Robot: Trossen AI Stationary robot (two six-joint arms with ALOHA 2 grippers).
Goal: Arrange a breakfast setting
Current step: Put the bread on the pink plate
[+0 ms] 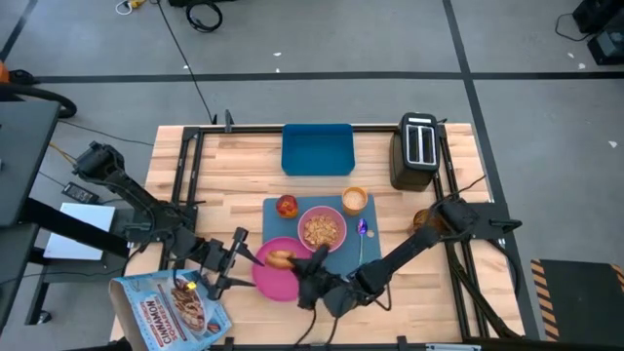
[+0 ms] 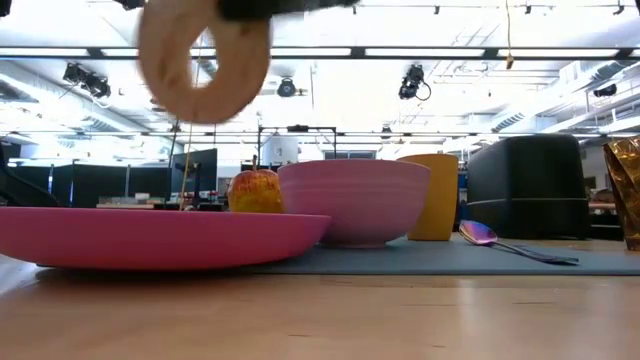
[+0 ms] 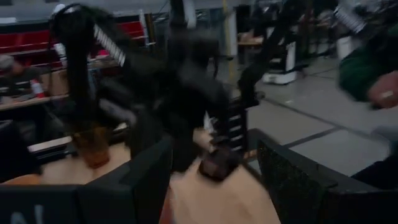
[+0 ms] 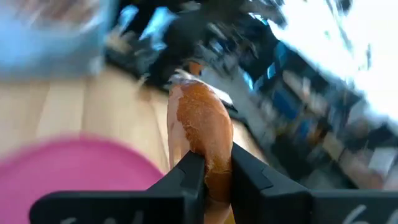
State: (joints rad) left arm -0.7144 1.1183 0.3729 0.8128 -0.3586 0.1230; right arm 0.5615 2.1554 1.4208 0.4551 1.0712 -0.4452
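Note:
A brown ring of bread (image 2: 205,60) hangs in my right gripper (image 4: 211,163) over the pink plate (image 1: 276,278). The plate lies half on the slate-blue mat (image 1: 341,255), at the mat's near left corner. On the mat stand a pink bowl (image 1: 322,229) with cereal, a red apple (image 1: 287,206), an orange cup (image 1: 354,200) and a spoon (image 1: 363,232). My left gripper (image 1: 236,258) is open and empty, just left of the plate, pointing toward it. My right gripper pinches the bread ring's rim (image 4: 208,171) between its two fingers. The fingers (image 4: 186,177) come in nearly level from the table's right. The ring stands on edge below the fingers, its hole showing in the low view, lifted clear above the plate (image 2: 150,235).
A brighter blue tray (image 1: 317,149) and a black toaster (image 1: 417,151) stand at the far edge. A cereal box (image 1: 171,307) lies at the near left corner. An amber glass object (image 1: 424,219) stands right of the mat. A person's hand (image 3: 382,93) shows beyond the table.

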